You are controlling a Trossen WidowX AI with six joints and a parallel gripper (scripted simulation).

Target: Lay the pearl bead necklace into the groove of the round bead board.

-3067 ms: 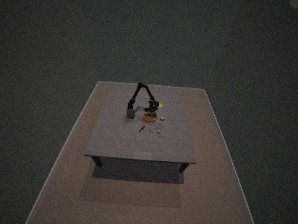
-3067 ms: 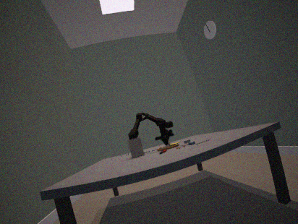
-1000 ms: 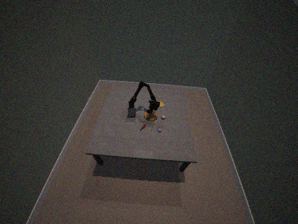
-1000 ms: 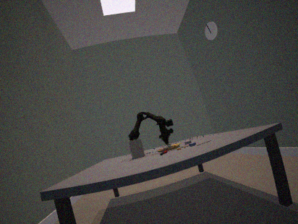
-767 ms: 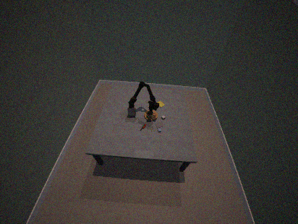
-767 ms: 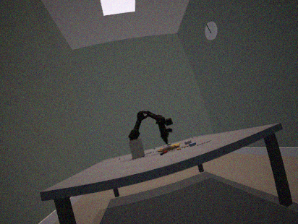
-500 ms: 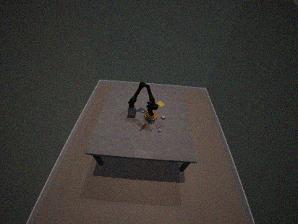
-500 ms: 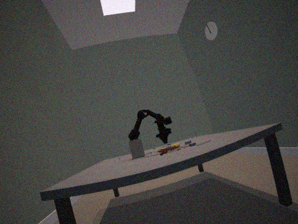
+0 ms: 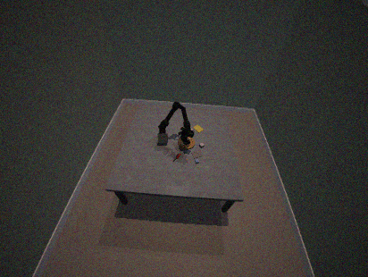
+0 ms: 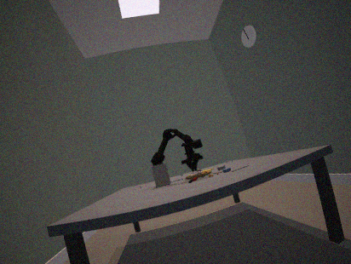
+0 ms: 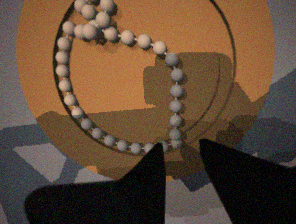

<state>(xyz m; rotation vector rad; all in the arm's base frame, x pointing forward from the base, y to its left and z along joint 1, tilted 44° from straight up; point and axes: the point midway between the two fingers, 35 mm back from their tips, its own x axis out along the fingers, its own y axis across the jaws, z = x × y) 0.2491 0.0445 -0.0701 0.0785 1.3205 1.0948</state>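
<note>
Two fingertips poised over a half-seated necklace

Both fingers of my gripper (image 9: pixel 188 139) (image 10: pixel 194 169) (image 11: pixel 182 143) stand partly open, a gap between their tips; I judge that I am grasping nothing. They point at the near bend of the pearl bead necklace (image 11: pixel 63 71), presumably because that corner needs guiding outward.

The necklace lies on the round bead board (image 9: pixel 192 145) (image 10: pixel 192 175) (image 11: pixel 255 40). Its left and near beads follow the groove (image 11: pixel 235 55) closely; the right-hand run cuts inside it, and beads bunch at the upper left. That bunch probably holds the length the bare right side wants. Pinching at the bend and easing it rightward seems the next move, though a hard pull could drag seated beads out.

Around the board, a red item (image 9: pixel 178 156) (image 10: pixel 193 180), a small blue piece (image 9: pixel 196 161) (image 10: pixel 227 170) and a yellow square (image 9: pixel 198 129) sit apart, likely just bystanders. My pale base (image 9: pixel 163 139) (image 10: pixel 161 175) stands beside the board, within easy reach.

Beneath is a dull grey table (image 9: pixel 138 170) (image 10: pixel 106 204) on dark legs, over a tan floor (image 9: pixel 165 265). Beyond rise grey-green walls (image 10: pixel 106 98), with a pale disc (image 10: pixel 249 36) like a clock and a bright ceiling panel (image 10: pixel 140 8).
</note>
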